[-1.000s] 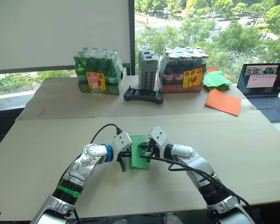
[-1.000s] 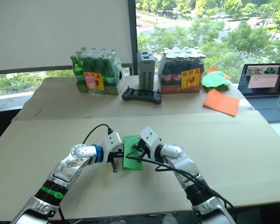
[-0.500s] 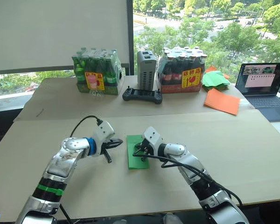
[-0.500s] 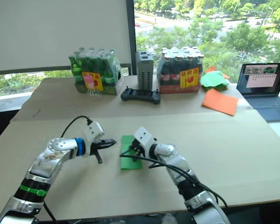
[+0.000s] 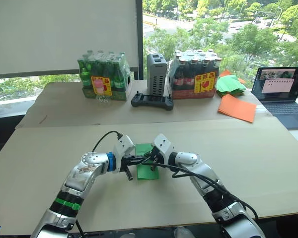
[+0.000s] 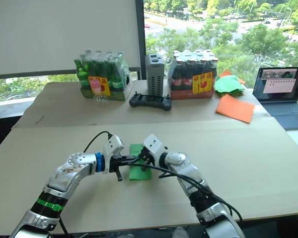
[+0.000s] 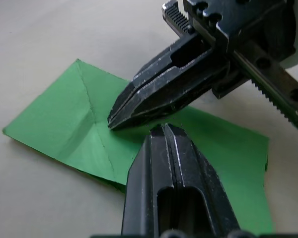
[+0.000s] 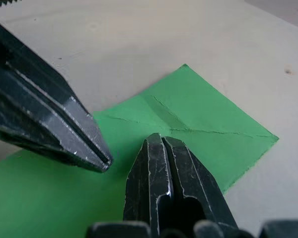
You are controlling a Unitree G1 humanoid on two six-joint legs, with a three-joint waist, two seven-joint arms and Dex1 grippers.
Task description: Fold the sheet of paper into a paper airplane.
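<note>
Pressing early creases into the sheet of paper (image 5: 147, 167), lying flat near the front of the table (image 5: 268, 163). Left gripper (image 7: 161, 130) and right gripper (image 8: 161, 141) meeting tip to tip over it, fingers together, gripping nothing. Likely needing an edge lifted next. Forearms angling inward. Orange sheets (image 5: 237, 108) lying far behind.

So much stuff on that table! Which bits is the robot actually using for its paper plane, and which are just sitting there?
In use:
- sheet of paper, green and creased, flat on the table
- left gripper, shut, tip over the sheet
- right gripper, shut, tip over the sheet

Just lying about:
- two packs of bottles
- black controller
- orange sheets
- heap of green papers
- laptop
</note>
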